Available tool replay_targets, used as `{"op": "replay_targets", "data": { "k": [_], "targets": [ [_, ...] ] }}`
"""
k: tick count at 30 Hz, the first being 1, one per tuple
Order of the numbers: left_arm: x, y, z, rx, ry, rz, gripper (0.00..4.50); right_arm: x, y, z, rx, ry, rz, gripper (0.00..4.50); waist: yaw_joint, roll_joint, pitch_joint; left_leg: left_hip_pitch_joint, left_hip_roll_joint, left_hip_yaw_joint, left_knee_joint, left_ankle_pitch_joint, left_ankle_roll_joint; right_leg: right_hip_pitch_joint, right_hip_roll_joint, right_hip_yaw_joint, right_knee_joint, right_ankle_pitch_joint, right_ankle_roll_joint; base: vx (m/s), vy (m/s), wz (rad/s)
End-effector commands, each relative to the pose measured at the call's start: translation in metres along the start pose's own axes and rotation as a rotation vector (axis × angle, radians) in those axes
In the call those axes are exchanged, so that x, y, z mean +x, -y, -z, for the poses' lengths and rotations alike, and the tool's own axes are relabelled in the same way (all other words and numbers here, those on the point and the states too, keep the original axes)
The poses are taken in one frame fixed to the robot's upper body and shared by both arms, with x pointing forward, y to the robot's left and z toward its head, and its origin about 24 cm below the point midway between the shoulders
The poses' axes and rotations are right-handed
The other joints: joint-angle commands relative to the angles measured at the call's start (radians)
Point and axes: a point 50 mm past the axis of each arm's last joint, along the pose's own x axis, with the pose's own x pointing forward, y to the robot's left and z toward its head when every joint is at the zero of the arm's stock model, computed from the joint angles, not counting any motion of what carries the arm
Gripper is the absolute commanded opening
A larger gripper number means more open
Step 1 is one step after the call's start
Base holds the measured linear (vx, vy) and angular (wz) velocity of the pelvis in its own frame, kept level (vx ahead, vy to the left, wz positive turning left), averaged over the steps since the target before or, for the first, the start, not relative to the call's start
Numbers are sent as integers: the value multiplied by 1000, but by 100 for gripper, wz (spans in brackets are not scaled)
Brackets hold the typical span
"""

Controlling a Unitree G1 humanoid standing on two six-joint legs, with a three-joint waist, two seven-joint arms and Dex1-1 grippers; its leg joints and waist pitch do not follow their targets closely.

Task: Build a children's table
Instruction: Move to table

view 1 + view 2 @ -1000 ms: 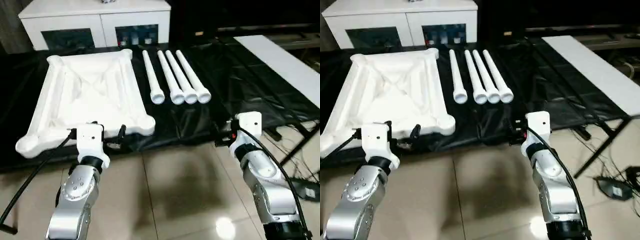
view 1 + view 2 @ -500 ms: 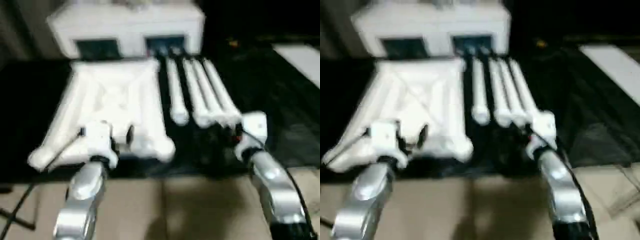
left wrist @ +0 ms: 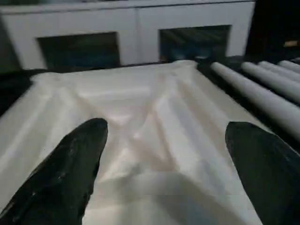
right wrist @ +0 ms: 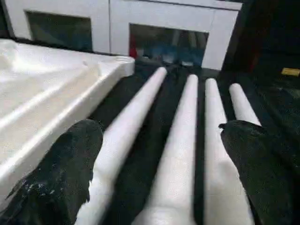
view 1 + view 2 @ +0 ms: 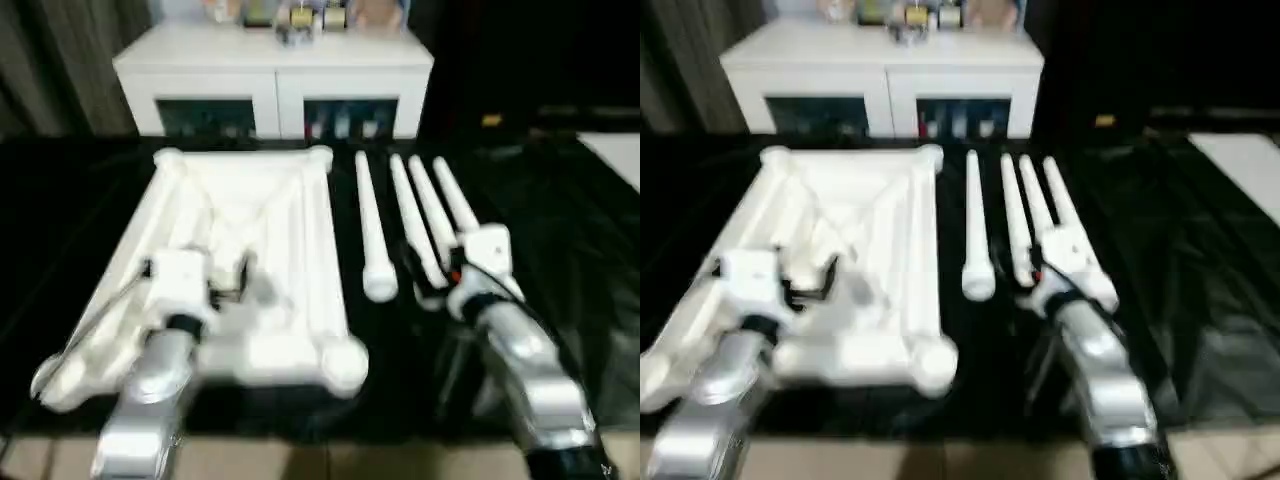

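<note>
Both hands are hanging wide open and empty: left hand over the upturned tabletop, right hand over the legs, probably for picking.

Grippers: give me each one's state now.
Left gripper: open, holding nothing, above the tabletop.
Right gripper: open, holding nothing, above the legs.

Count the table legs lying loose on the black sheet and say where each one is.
4, side by side right of the tabletop: the first leg lies apart nearest it, then the second leg, third leg and fourth leg, their near ends hidden by the right gripper.
</note>
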Motion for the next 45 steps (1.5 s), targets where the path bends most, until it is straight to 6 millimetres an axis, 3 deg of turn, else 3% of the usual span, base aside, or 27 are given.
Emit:
{"op": "replay_targets", "data": {
  "k": [1, 3, 4, 5, 6, 7, 8, 9, 10, 11, 12, 13, 14, 15, 16, 18, 20, 23, 24, 25, 26, 27, 31, 34, 36, 40, 45],
  "targets": [
    [-1, -3, -4, -20, 20, 27, 450, 4, -12, -13, -32, 39, -95, 444, 38, -27, -56, -147, 39, -42, 4, 178, -20, 159, -163, 154, -113, -110, -229, 213, -21, 7],
    [-1, 0, -4, -22, 24, 63, 450, 4, -13, -15, -45, 47, -136, 444, 51, -18, -66, -162, 52, -44, -37, 339, -42, 148, -130, 109, -71, 379, -284, 173, -8, 7],
    [-1, 1, -5, -24, 29, 81, 450, 4, -14, -16, -41, 51, -153, 444, 61, 22, -64, -148, 79, -42, -133, 518, -45, 100, -63, 30, -24, 657, -240, 0, 0, 0],
    [-1, 1, -5, -19, 33, 108, 450, 4, -14, -18, -37, 57, -175, 444, 55, 74, -80, -96, 130, -59, -160, 676, -5, 57, -16, -21, 3, 598, -126, 0, 0, 0],
    [-1, 2, -5, -12, 30, 132, 450, 4, -15, -19, -35, 59, -196, 444, 43, 78, -85, -79, 196, -102, -147, 798, 83, 19, -5, -23, 47, 514, -78, 0, 0, 0],
    [-1, 2, -4, -10, 17, 170, 450, 4, -15, -20, -37, 63, -227, 444, 50, 80, -85, -33, 274, -146, -148, 990, 141, -35, -83, 30, 27, 221, -28, 0, 0, 0],
    [-1, 3, -4, -5, 10, 209, 450, 3, -16, -21, -35, 66, -262, 444, 58, 68, -81, -58, 226, -113, -160, 838, 109, -18, -80, 26, -2, 232, -40, 62, 62, -1],
    [-1, 4, -5, 3, 8, 258, 450, 2, -18, -23, -40, 63, -310, 444, 58, 68, -81, -58, 226, -113, -160, 838, 109, -18, -80, 26, -2, 232, -40, 20, 83, -2],
    [0, 4, -6, 30, 7, 313, 450, 1, -19, -25, -57, 62, -374, 444, 77, 43, -75, -118, 142, -39, -156, 440, 29, 27, -103, 26, -42, 270, -116, -13, 95, -5],
    [0, 5, -6, 51, 6, 348, 450, 0, -20, -26, -70, 60, -415, 444, 88, 42, -73, -123, 140, -29, -162, 317, 4, 32, -113, 33, -50, 259, -123, 0, 0, 0],
    [1, 4, -7, 69, 3, 383, 450, -1, -21, -26, -90, 54, -459, 444, 94, 40, -66, -110, 151, -20, -176, 120, -36, 26, -108, 34, -62, 168, -145, -70, 20, 0],
    [1, 5, -8, 106, 3, 451, 450, -3, -23, -27, -112, 49, -519, 444, 91, 46, -55, -97, 161, -13, -195, -32, -61, 15, -99, 31, -73, 21, -164, -76, 20, 3],
    [1, 5, -9, 129, 3, 497, 450, -4, -23, -28, -125, 45, -556, 444, 83, 46, -46, -94, 168, -8, -212, -157, -94, 10, -93, 29, -79, -138, -167, -76, 20, 3],
    [1, 5, -9, 131, 2, 523, 450, -4, -23, -28, -128, 41, -577, 444, 83, 46, -46, -94, 168, -8, -212, -157, -94, 10, -93, 29, -79, -138, -167, -72, 27, -2],
    [-1, 7, -12, 132, 4, 601, 450, -6, -23, -29, -137, 32, -629, 444, 75, 46, -42, -85, 170, -7, -223, -274, -136, 2, -98, 31, -87, -294, -153, -66, 31, -7],
    [-4, 8, -14, 150, -21, 718, 450, -7, -21, -31, -161, 20, -684, 444, 73, 47, -40, -86, 171, -9, -232, -325, -164, 0, -105, 31, -93, -362, -133, -66, 32, -9],
    [-7, 7, -11, 209, -78, 821, 450, -8, -19, -33, -192, 2, -735, 444, 72, 47, -39, -79, 170, -10, -237, -364, -177, -5, -105, 33, -97, -391, -118, -67, 33, -12],
    [-10, 5, -4, 286, -148, 912, 450, -12, -17, -34, -226, -27, -793, 444, 74, 49, -45, -86, 173, -7, -243, -282, -156, 0, -103, 33, -92, -267, -118, 0, 0, 0],
    [-10, 5, -4, 286, -148, 912, 450, -12, -17, -34, -226, -27, -793, 444, 71, 49, -45, -82, 173, -4, -242, -287, -152, -3, -103, 33, -95, -270, -126, 0, 0, 0],
    [-14, 3, 2, 308, -216, 1010, 450, -21, -17, -33, -237, -77, -895, 444, 69, 42, -46, -84, 173, -2, -242, -281, -150, -1, -105, 32, -95, -270, -132, 0, 0, 0],
    [-16, 2, 4, 308, -242, 1049, 450, -24, -16, -33, -255, -89, -923, 444, 77, 48, -51, -82, 175, -2, -240, -260, -139, 2, -104, 32, -96, -259, -132, 0, 0, 0],
    [-18, 1, 4, 307, -255, 1072, 432, -25, -16, -33, -267, -95, -937, 449, 77, 47, -48, -81, 176, 5, -240, -251, -135, -4, -103, 34, -97, -241, -136, 0, 0, 0],
    [-26, 4, 1, 289, -268, 1164, 411, -29, -13, -33, -333, -84, -944, 450, 77, 48, -50, -88, 177, 11, -237, -211, -128, -3, -109, 33, -94, -225, -154, 0, 0, 0],
    [-27, 5, 2, 292, -278, 1173, 372, -29, -12, -33, -345, -81, -938, 450, 77, 44, -53, -84, 178, 17, -233, -186, -114, -6, -104, 33, -91, -166, -174, 0, 0, 0],
    [-20, 2, 10, 323, -296, 1111, 372, -34, -15, -32, -311, -109, -985, 450, 77, 43, -54, -86, 178, 21, -229, -149, -95, -1, -103, 33, -89, -124, -183, 0, 0, 0],
    [-12, -6, 14, 303, -328, 1090, 327, -43, -19, -31, -284, -155, -1065, 450, 82, 42, -60, -87, 179, 25, -222, -75, -63, 5, -101, 31, -83, -39, -187, 0, 0, 0],
    [-12, -11, 20, 274, -390, 1129, 288, -47, -20, -29, -275, -184, -1103, 450, 82, 42, -56, -83, 181, 27, -224, -105, -69, 1, -102, 31, -86, -77, -207, 0, 0, 0]
  ]
}}
